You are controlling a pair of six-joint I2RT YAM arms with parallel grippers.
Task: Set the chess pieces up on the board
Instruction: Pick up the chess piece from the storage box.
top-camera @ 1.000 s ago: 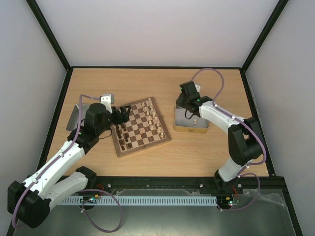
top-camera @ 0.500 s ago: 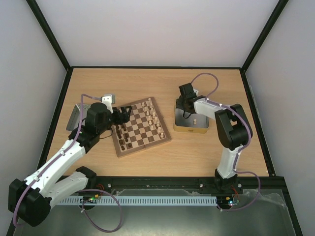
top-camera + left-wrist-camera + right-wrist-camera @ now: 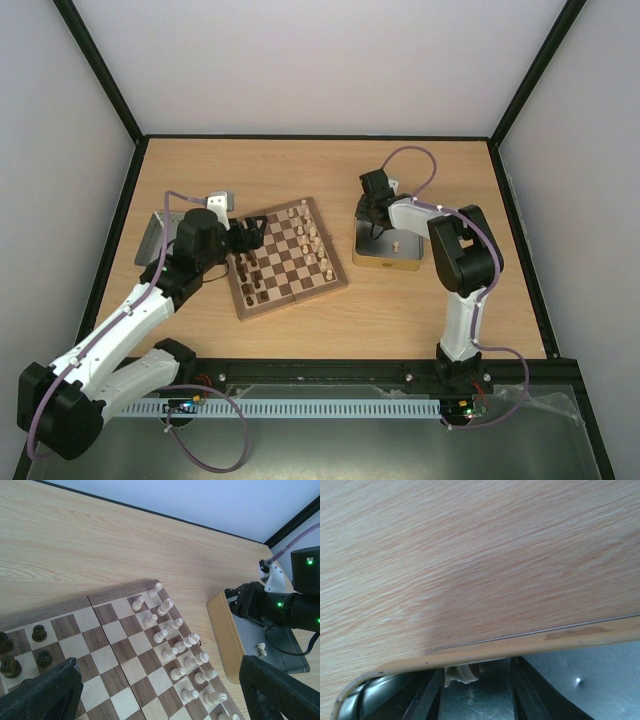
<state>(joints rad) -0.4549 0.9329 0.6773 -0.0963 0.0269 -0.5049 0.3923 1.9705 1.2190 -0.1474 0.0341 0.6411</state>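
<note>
**Left of the board (image 3: 288, 262).** I see a shiny metal tin (image 3: 148, 243) flat on the table (image 3: 300, 170). It is partly hidden under the left arm.

**Left gripper (image 3: 250, 236).** It hovers over the board's left edge, above the dark pieces (image 3: 250, 282). In the left wrist view its fingers (image 3: 42, 692) stand wide apart with nothing between them. Compared with one second earlier, this arm has not moved and the jaws keep the same width.

**Board.** It sits skewed on the table, between the two tins. The dark pieces occupy its left-hand columns. The cream pieces (image 3: 316, 243) stand in two columns along its right side.

**Right of the board.** A second tin (image 3: 388, 264), with a tan outer wall, lies just beside the board's right edge. A lone cream piece (image 3: 397, 243) lies on its side inside it, in the same place as a second ago.

**Right gripper (image 3: 374, 222).** It points down into the second tin, at the end nearest the board's far right corner. The right wrist view shows its fingers (image 3: 426, 697) part-way apart with a pale chessman (image 3: 461, 673) between them, closer to one finger. I cannot tell whether the chessman is clamped. Since one second earlier, the gripper has shifted slightly toward the board. The right arm's elbow has swung in from well right of the tin to close beside it.
</note>
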